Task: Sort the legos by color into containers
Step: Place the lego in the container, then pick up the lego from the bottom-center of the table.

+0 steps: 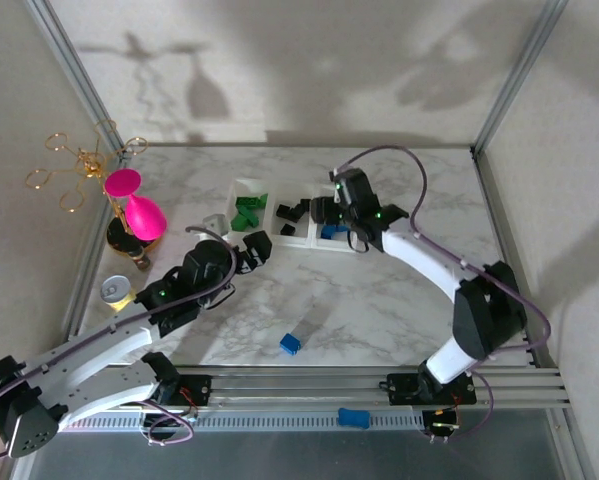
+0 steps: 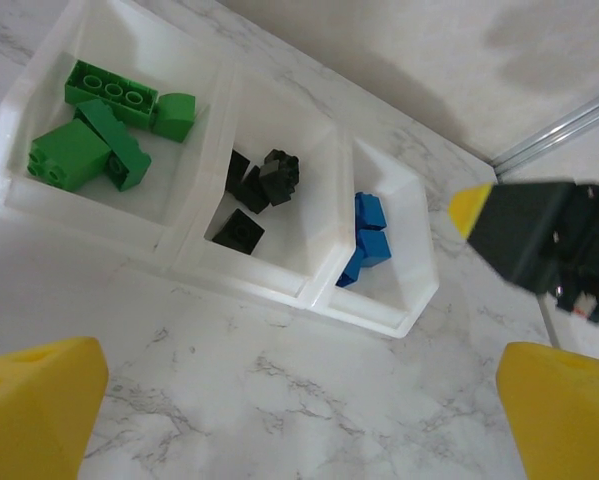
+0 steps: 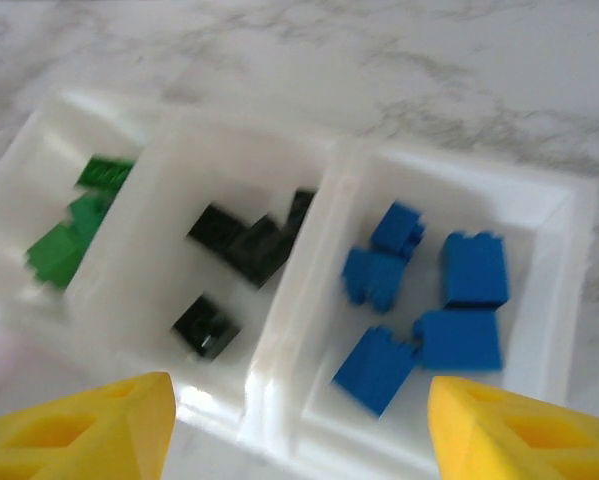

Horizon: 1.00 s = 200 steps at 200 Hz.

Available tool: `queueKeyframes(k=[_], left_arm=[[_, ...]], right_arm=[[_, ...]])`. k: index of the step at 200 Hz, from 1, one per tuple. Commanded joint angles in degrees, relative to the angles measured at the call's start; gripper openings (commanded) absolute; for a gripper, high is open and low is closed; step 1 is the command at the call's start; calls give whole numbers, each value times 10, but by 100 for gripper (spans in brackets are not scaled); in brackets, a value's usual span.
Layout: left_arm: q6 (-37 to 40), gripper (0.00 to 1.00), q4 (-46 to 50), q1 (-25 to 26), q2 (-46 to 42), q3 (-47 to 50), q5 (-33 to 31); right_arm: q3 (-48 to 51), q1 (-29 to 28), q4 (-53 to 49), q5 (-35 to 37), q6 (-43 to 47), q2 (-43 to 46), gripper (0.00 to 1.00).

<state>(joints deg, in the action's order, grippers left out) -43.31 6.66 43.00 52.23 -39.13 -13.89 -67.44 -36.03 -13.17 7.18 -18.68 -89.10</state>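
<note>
Right wrist view: the right pincer (image 3: 299,430) is shown with its fingers apart and empty, just above the tray (image 3: 569,200), where blue legos (image 3: 474,270) are gathered in the compartment below. The left pincer (image 2: 299,410) is likewise spread wide and empty. One loose blue brick (image 1: 290,343) is found on the surface (image 1: 379,300), well behind both pincers. It is judged light, rigid and slick, best pinched across its flat sides. The yellow cup (image 1: 117,292) is set well aside.
</note>
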Motion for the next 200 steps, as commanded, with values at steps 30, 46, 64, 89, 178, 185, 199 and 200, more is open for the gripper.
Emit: queueKeyframes(k=[30,46,64,89,178,185,199,200], left_arm=[[-20,100,73,-5,-56,39,3],[-28,100,82,-5,-72,53,8],[-38,100,96,-5,-89,66,10],[-47,100,114,-5,-111,79,8],[-68,100,154,-5,-163,104,-4],[-70,99,155,-5,-166,106,-5],[-71,100,157,-5,-173,109,-5],[-71,100,157,-5,-174,110,-6]], right_arm=[[115,-118,-35,12,-60,80,71],[143,-157,-48,25,-100,94,71],[175,-206,-52,39,-149,107,72],[204,-273,-56,65,-219,106,73],[238,-432,5,60,-188,51,80],[240,-435,4,61,-183,46,79],[245,-434,9,56,-175,37,79],[245,-434,9,56,-175,37,79]])
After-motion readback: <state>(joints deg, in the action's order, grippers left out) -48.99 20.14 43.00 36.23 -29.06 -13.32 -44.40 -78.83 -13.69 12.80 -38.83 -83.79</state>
